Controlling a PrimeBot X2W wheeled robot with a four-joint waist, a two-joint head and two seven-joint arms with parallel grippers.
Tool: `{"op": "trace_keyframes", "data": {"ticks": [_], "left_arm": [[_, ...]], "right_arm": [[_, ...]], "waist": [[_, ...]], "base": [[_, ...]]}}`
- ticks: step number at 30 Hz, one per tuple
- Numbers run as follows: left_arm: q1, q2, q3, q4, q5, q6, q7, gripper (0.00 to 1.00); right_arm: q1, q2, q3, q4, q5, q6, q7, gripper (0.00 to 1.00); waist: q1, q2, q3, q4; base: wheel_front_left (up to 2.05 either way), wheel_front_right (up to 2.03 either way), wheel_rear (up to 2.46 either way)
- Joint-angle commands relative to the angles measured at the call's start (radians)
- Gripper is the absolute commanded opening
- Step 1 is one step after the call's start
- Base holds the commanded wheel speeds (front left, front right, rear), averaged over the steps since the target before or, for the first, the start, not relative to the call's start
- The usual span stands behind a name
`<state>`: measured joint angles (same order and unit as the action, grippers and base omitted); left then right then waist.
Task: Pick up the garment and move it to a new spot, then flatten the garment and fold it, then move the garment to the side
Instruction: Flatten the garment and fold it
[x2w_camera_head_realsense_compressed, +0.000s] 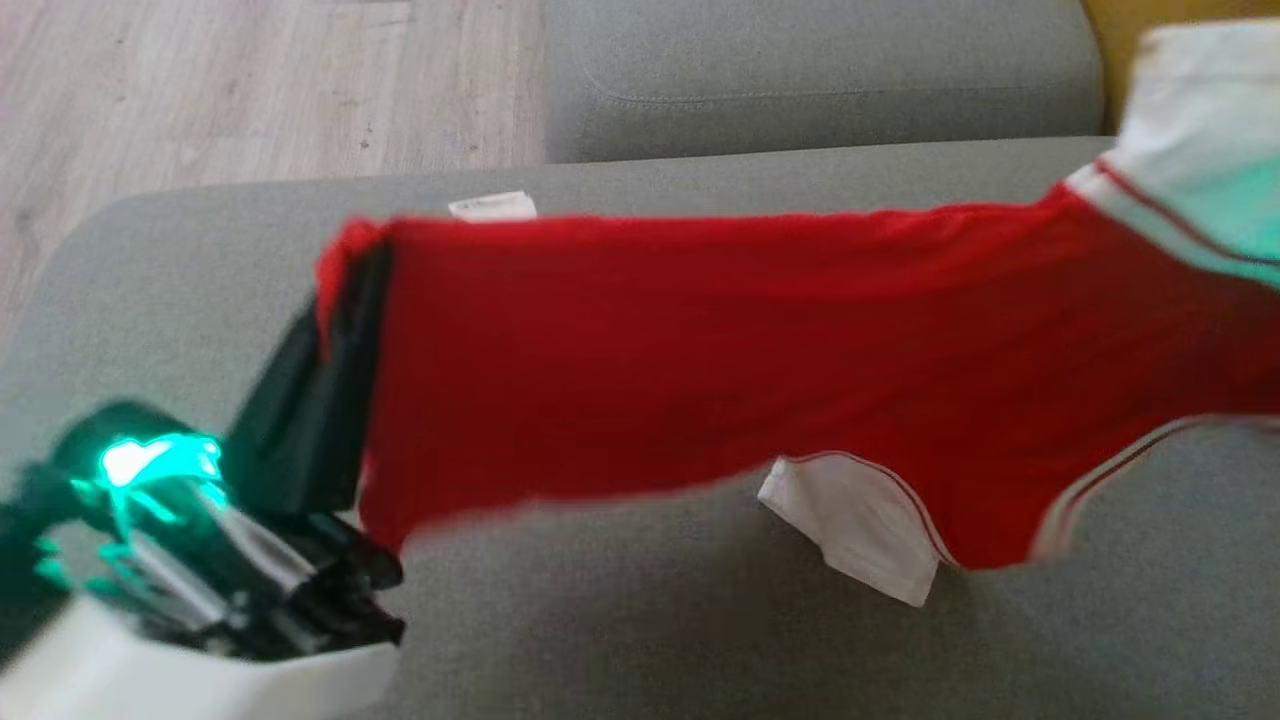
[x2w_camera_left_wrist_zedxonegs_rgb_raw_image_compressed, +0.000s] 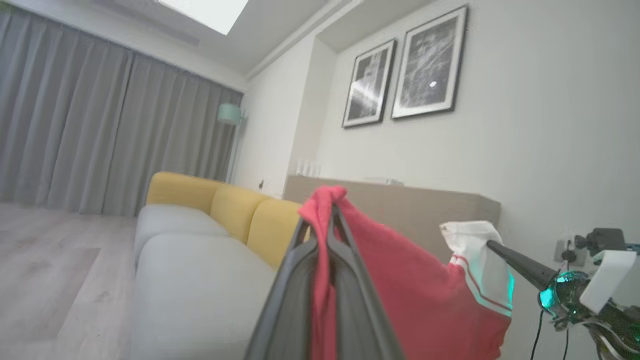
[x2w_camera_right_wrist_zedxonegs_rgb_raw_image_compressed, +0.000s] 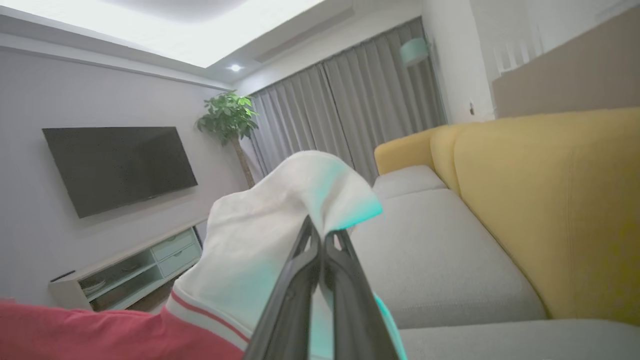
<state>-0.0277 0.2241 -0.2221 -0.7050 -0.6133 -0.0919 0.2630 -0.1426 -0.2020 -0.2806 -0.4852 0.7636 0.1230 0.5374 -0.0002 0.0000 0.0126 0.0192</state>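
Note:
The garment (x2w_camera_head_realsense_compressed: 700, 370) is a red shirt with white sleeves, held stretched out in the air above the grey sofa seat (x2w_camera_head_realsense_compressed: 640, 640). My left gripper (x2w_camera_head_realsense_compressed: 350, 270) is shut on its red hem corner; the left wrist view shows that corner (x2w_camera_left_wrist_zedxonegs_rgb_raw_image_compressed: 325, 200) pinched between the dark fingers (x2w_camera_left_wrist_zedxonegs_rgb_raw_image_compressed: 295, 280). My right gripper (x2w_camera_right_wrist_zedxonegs_rgb_raw_image_compressed: 320, 235) is shut on the white sleeve (x2w_camera_right_wrist_zedxonegs_rgb_raw_image_compressed: 280, 220) at the shirt's other end, which appears at the head view's far right (x2w_camera_head_realsense_compressed: 1190, 140). A second white sleeve (x2w_camera_head_realsense_compressed: 860, 520) hangs below the red body.
Yellow backrest cushions (x2w_camera_right_wrist_zedxonegs_rgb_raw_image_compressed: 550, 200) line the sofa's rear. Another grey seat cushion (x2w_camera_head_realsense_compressed: 820, 80) lies beyond, with wooden floor (x2w_camera_head_realsense_compressed: 200, 90) to the left. A TV (x2w_camera_right_wrist_zedxonegs_rgb_raw_image_compressed: 115, 165), a low cabinet (x2w_camera_right_wrist_zedxonegs_rgb_raw_image_compressed: 130, 270) and a plant (x2w_camera_right_wrist_zedxonegs_rgb_raw_image_compressed: 227, 117) stand across the room.

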Motion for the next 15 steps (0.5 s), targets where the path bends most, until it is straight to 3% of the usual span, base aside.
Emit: {"op": "trace_keyframes", "data": {"ticks": [1,4,7,11,15], "left_arm": [[-0.1,0.015,0.055,-0.084,-0.023,0.013,0.028,0.0],[-0.217,0.03,0.071,-0.148,-0.059,0.038,0.112,0.0],[-0.323,0.036,0.078,-0.116,-0.075,0.049,0.158,0.0],[-0.489,0.057,0.083,0.018,-0.046,0.037,0.184,0.0],[-0.708,0.049,0.088,0.246,0.001,0.019,0.139,0.0]], "right_arm": [[-0.041,-0.028,-0.019,-0.102,0.03,0.008,0.05,0.0],[-0.128,-0.054,-0.115,-0.198,0.082,0.008,0.158,0.0],[-0.234,-0.088,-0.14,-0.194,0.089,0.008,0.226,0.0],[-0.404,-0.115,-0.091,-0.115,0.071,0.008,0.293,0.0],[-0.617,-0.135,0.014,0.053,-0.032,0.008,0.305,0.0]], "waist": [[0.0002,0.0,0.007,-0.006],[0.0002,0.0,0.034,-0.018],[0.0002,0.0,0.085,-0.021],[0.0002,0.0,0.196,-0.01],[0.0002,0.0,0.339,0.013]], "base": [[0.0,0.0,0.0],[0.0,0.0,0.0],[0.0,0.0,0.0],[0.0,0.0,0.0],[0.0,0.0,0.0]]}}
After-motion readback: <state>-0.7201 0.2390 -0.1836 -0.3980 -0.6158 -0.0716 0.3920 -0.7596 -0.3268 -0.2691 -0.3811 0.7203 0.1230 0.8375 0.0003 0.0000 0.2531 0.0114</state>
